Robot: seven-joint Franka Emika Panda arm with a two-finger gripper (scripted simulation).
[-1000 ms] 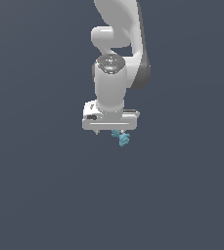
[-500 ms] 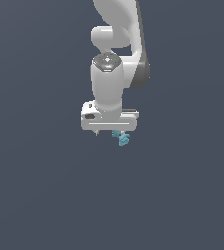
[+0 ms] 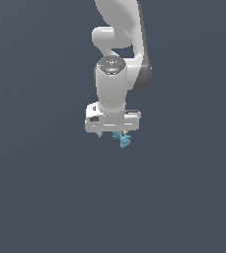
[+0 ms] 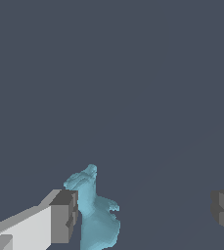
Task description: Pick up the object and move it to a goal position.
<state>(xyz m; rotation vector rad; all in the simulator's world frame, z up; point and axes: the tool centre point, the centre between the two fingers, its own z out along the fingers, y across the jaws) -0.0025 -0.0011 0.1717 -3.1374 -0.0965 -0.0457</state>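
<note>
Your arm [image 3: 119,44] hung down from the top of the exterior view, white against a plain dark grey-blue backdrop, with the wrist pointing straight down. The gripper [image 3: 113,133] sat at the lower end of it, its broad white body lying across the view.

Your jaws were released. In the wrist view the two grey fingertips [image 4: 64,216] stood well apart, one on each side, with a wide gap between them, and they gripped nothing.

The object [image 4: 95,210], a small light-blue knobbly lump, lay just beside one fingertip in the wrist view, on the inner side of it, and far from the other. It may have been touching that fingertip's inner face, though the angle is too poor for you to be sure. Its narrow knobbed end pointed away from the camera.

In the exterior view the object [image 3: 124,140] showed just below the gripper body, a little towards the exterior view's right of its middle, much smaller than the gripper above it.
</note>
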